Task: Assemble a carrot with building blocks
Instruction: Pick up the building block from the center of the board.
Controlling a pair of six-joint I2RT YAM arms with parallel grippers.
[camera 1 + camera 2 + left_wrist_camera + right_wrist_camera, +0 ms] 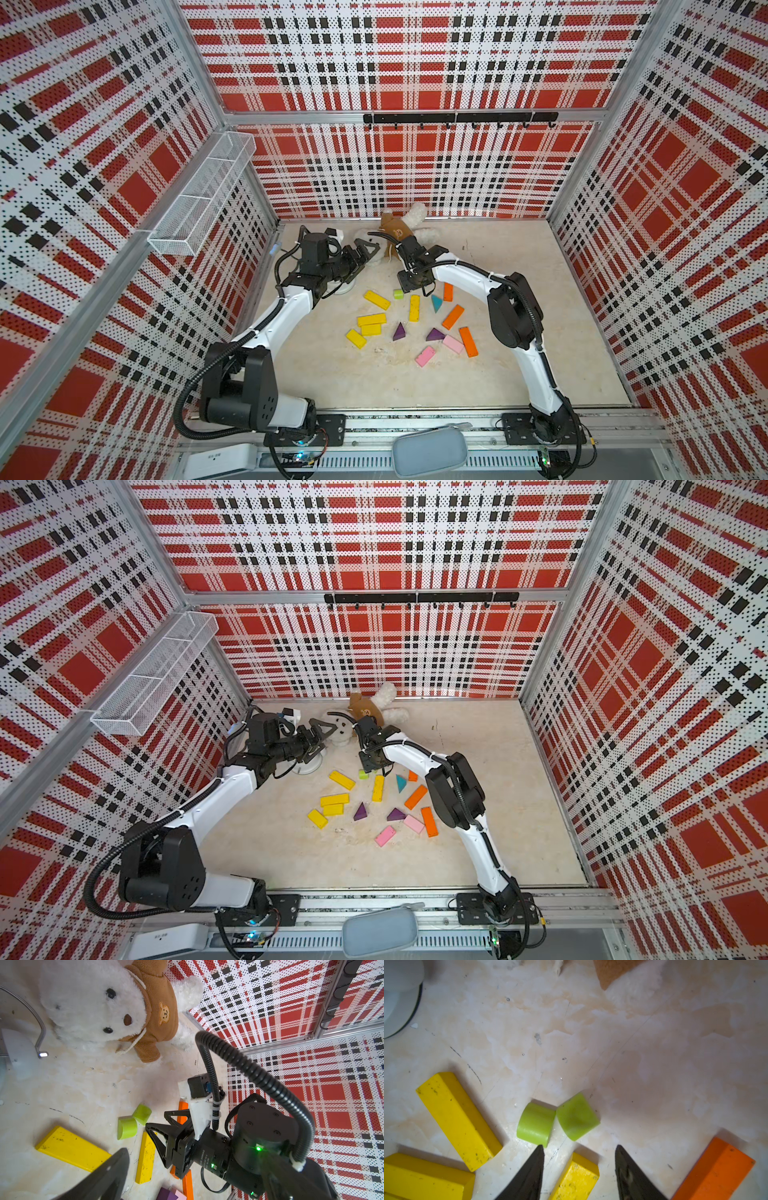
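- The right gripper (579, 1148) is held spread and empty, just beside the two green cylinders (536, 1124), likely picked out as the carrot's top.
- The other blocks (453, 316) are left scattered near those cylinders, unassembled.

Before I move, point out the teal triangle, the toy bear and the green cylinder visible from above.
Teal triangle (436, 302): in a top view, middle of its face.
Toy bear (104, 1012): left wrist view, white face between the eyes.
Green cylinder (398, 294): in a top view, its middle.

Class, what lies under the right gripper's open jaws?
Under the right gripper lies the end of a yellow block, with two lime-green cylinders just ahead. In both top views the gripper covers one cylinder.
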